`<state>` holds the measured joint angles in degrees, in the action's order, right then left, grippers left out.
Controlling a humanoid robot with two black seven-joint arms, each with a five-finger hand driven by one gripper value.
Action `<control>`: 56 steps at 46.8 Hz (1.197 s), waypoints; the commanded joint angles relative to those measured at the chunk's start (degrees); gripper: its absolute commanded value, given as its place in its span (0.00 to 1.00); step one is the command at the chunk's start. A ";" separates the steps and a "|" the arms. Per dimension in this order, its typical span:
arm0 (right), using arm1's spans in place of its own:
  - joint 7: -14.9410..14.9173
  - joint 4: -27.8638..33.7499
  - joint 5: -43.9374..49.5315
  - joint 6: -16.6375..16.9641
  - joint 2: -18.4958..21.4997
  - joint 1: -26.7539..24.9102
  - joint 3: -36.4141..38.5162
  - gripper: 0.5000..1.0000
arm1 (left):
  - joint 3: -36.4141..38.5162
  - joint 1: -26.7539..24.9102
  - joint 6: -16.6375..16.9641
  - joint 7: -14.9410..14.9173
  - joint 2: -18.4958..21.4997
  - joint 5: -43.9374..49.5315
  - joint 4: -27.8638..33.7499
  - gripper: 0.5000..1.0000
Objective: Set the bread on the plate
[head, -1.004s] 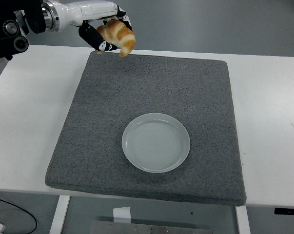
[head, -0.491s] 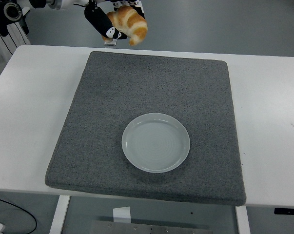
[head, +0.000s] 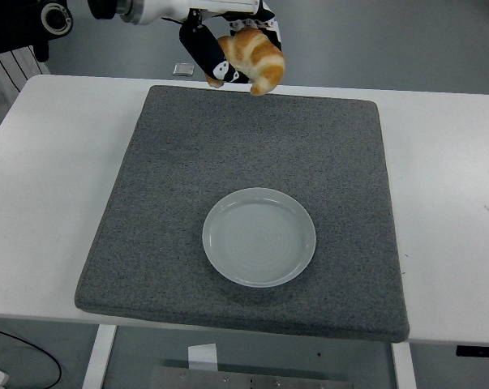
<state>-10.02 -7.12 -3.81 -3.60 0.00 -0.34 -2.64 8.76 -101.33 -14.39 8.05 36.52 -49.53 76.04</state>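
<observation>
Above the far edge of the bench point(head: 41, 186), left of its middle, the left hand point(head: 232, 44) hangs in the air with its black fingers point(head: 202, 50) clamped around the bread point(head: 255, 58). The bread is a small croissant-shaped roll, golden brown with paler cream bands running across its ridged back, and it curves down to a pale tip that points toward the bench. It is held clear of every surface, over the far edge of the grey mat point(head: 187, 162), touching nothing but the hand. One black finger with white markings lies along the roll's left side, and more of the hand wraps over its top. A white forearm segment leads away from the hand toward the far left corner, where black arm parts show.

Lying flat on the white bench, the grey mat covers most of its middle and has a rough, felt-like surface. A pale, round plate point(head: 216, 243) with a raised rim sits on the mat, toward the near edge and about centred between the left and right edges. It is well apart from the bread, with nothing on it.
</observation>
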 commanded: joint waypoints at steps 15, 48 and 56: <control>0.00 0.00 -0.06 0.00 0.00 -0.01 0.00 0.86 | -1.46 1.05 -2.31 -0.05 -3.83 0.23 -0.01 0.00; 0.00 0.00 0.03 0.00 0.00 -0.01 0.00 0.86 | -1.20 9.57 -4.94 0.04 -8.92 -5.13 0.69 0.00; 0.00 0.00 0.03 0.00 0.00 -0.01 0.00 0.86 | -1.20 12.38 -4.50 0.04 -9.19 -6.80 0.69 0.00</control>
<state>-10.03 -7.12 -3.78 -3.60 0.00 -0.35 -2.64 7.57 -90.05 -19.17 8.08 27.44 -56.00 76.74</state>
